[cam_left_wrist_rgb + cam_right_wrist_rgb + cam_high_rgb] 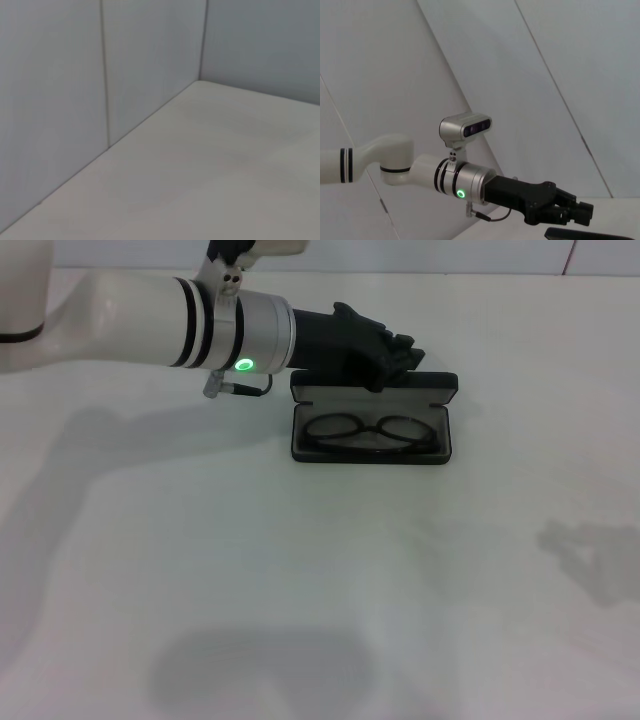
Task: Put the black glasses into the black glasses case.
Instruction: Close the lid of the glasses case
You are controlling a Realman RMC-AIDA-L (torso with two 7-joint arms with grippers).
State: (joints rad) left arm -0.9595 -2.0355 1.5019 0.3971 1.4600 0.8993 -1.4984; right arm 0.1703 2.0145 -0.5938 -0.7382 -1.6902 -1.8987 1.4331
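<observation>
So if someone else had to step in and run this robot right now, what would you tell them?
Left gripper: at the far edge of the open black glasses case, by its lid; fingers look shut, holding nothing.
Right gripper: not in view.
Black glasses: lying folded inside the case, on the white table.
Done: glasses are in.
Left: closing the case; the lid stands open.

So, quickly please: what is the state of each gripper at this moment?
Left gripper: behind the open matte black oblong glasses case, beside its lid; fingers shut, holding nothing.
Right gripper: not in view.
</observation>
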